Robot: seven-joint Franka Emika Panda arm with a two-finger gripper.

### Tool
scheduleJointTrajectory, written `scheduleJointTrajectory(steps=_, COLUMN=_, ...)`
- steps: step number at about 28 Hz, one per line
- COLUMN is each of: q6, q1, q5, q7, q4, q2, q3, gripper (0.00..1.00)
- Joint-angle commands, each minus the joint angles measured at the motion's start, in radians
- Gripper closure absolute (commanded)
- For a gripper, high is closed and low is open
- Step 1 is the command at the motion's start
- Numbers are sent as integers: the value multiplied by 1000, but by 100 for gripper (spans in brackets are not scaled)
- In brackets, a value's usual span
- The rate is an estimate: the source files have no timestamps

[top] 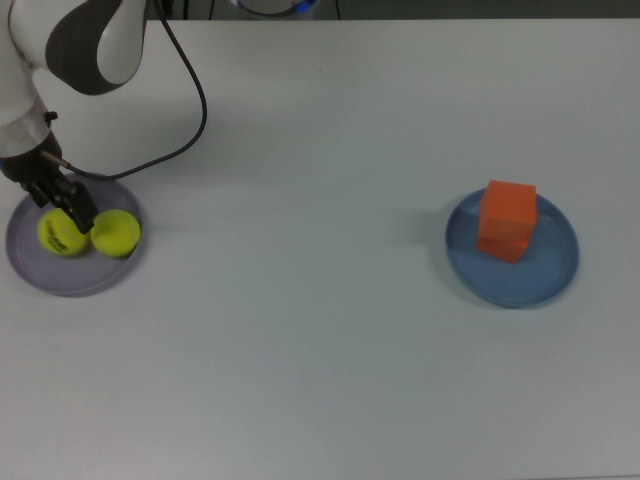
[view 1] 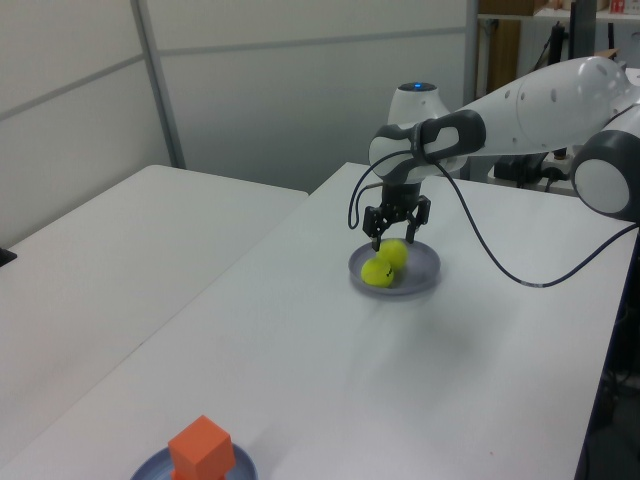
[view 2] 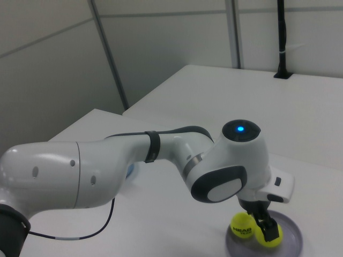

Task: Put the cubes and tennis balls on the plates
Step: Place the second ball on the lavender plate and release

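Note:
Two yellow-green tennis balls lie side by side on the lilac plate [top: 35,272] at the top view's left: one ball [top: 62,233] under the fingers, the other [top: 116,232] beside it. My gripper [top: 60,203] stands open just above the first ball, its fingers straddling it. In the left view the gripper [view 1: 396,238] hovers over the balls [view 1: 384,264] on the plate [view 1: 425,268]. The right view shows the gripper [view 2: 261,220], the "HEAD" ball [view 2: 242,225] and the lilac plate [view 2: 292,242]. Two orange cubes [top: 507,218] are stacked on the blue plate [top: 555,275].
A black cable [top: 200,110] runs from the gripper back across the white table [top: 300,330]. In the left view a second white table [view 1: 110,250] stands alongside, and the stacked cubes [view 1: 203,448] sit at the near edge.

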Motion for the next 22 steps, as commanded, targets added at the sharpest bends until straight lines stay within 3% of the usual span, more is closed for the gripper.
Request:
scheduleJointTrajectory(steps=1, q6=-107, q1=16, q5=11, q7=-29, q4=-7, q2=-114, q3=-9, gripper=0)
scheduleJointTrajectory(steps=6, q6=-167, q1=28, q5=2, q7=-20, q4=-5, q2=-183, q3=7, gripper=0)
scheduleJointTrajectory(steps=9, q6=-217, q1=43, q5=-24, q7=-12, q4=-5, q2=-229, q3=46, gripper=0)
scheduleJointTrajectory(steps=15, q6=-279, q1=36, q5=-144, q7=101, q4=-5, q2=-309, q3=156, gripper=0)
scheduleJointTrajectory(steps=17, q6=-314, q1=21, q5=-166, q7=129, q4=-5, q2=-332, q3=207, gripper=0)
scheduleJointTrajectory(steps=22, q6=-361, q1=4, q5=-198, q7=140, q4=-12, q2=-386, q3=283, gripper=0)
